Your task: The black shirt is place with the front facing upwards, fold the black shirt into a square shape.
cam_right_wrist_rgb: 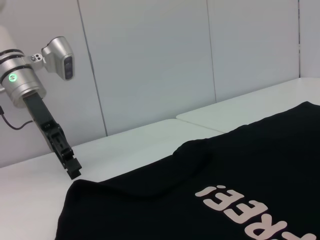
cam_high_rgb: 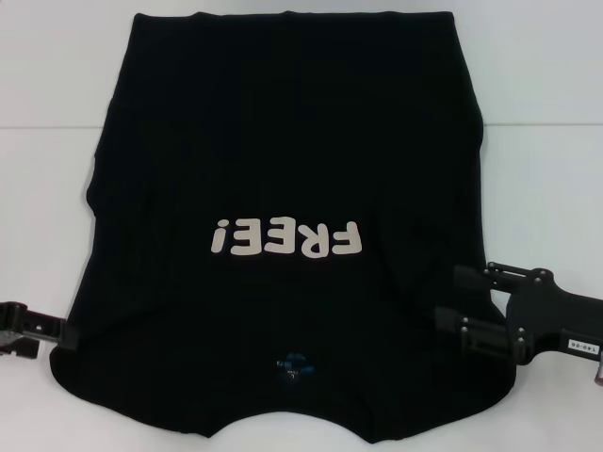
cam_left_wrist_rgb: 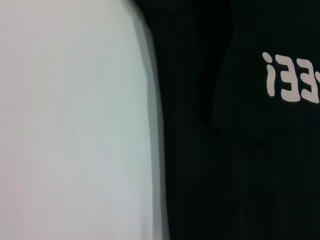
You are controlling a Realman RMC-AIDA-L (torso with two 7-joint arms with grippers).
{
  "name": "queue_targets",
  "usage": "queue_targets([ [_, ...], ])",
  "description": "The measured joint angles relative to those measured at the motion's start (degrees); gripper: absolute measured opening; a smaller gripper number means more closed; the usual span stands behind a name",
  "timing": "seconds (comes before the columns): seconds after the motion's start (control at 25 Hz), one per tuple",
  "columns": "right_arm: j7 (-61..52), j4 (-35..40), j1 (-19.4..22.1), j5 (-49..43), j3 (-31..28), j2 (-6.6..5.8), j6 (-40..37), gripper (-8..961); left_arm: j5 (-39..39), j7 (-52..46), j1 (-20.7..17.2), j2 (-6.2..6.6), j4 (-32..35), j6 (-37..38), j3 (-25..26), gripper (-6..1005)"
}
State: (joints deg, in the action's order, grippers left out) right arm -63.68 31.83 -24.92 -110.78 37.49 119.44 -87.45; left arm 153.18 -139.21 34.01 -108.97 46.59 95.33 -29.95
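matt cloth black shirt (cam_high_rgb: 283,141) — smooth white table (cam_high_rgb: 546,169)

Black shirt (cam_high_rgb: 283,141) between grippers (on table (cam_high_rgb: 546,141)).

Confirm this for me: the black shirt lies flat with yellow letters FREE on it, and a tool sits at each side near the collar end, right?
Not quite. The letters on the black shirt are cream, not yellow, as the head view shows. The rest holds: the left tool and right tool sit at either side near the collar end.
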Motion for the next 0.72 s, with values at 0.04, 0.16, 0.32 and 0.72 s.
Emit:
queue_targets([
  [0.04, 0.00, -0.01, 0.04, 0.01, -0.03, 0.00, -0.08, 682, 0.01, 0.09, 0.02, -0.04, -0.29, -0.23, -0.01, 766],
  [0.16, -0.15, -0.02, 0.09, 0.03, -0.07, 0.00, -0.22, 682, 0.03, 0.43, 0.03, -0.26, -0.83, -1.09, -0.34, 766],
  [0.32, -0.48, -0.02, 0.03, 0.04, 0.00, -0.06, -0.45, 682, 0.06, 0.47, 0.00, -0.80, -0.97, -3.09, -2.72, 766],
  [0.72, -0.65, -0.02, 0.19, -0.01, -0.02, -0.19, -1.37, 683, 0.08, 1.04, -0.25, -1.71, -0.98, -4.12, -4.55, 756],
])
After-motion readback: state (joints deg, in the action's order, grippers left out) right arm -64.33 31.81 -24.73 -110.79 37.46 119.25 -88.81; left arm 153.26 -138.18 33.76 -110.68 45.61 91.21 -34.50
